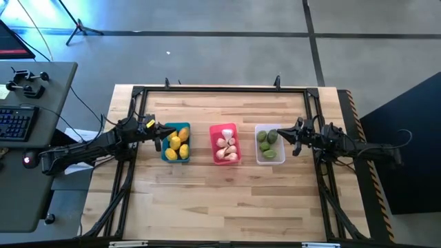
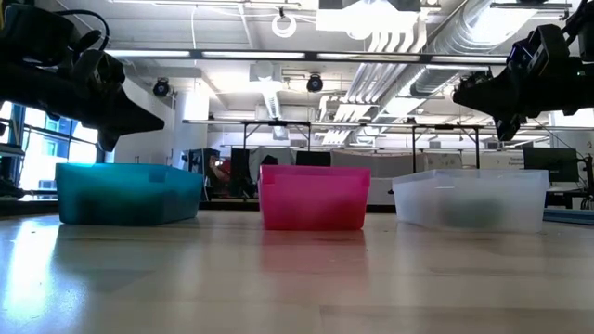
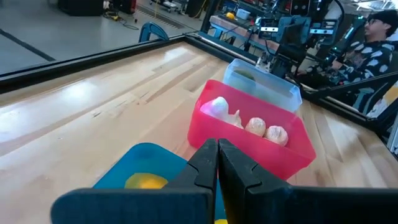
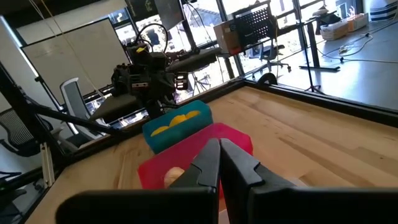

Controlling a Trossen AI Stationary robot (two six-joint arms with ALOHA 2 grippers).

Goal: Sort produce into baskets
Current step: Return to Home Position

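Three bins stand in a row mid-table. The blue basket (image 1: pixel 176 142) holds several yellow lemons (image 1: pixel 176 143). The pink-red basket (image 1: pixel 224 143) holds white garlic bulbs (image 1: pixel 227 146). The translucent white basket (image 1: pixel 269 144) holds green fruits (image 1: pixel 267 141). My left gripper (image 1: pixel 161 136) hovers at the blue basket's left edge, shut and empty; its closed fingers show in the left wrist view (image 3: pixel 218 163). My right gripper (image 1: pixel 289 138) hovers at the white basket's right edge, shut and empty, as the right wrist view (image 4: pixel 219 163) shows.
A dark metal frame (image 1: pixel 220 89) runs around the wooden table top. A desk with a keyboard (image 1: pixel 15 122) stands off the table's left side. A person (image 3: pixel 373 43) sits beyond the table's right side. Bare wood lies in front of the baskets (image 1: pixel 220 200).
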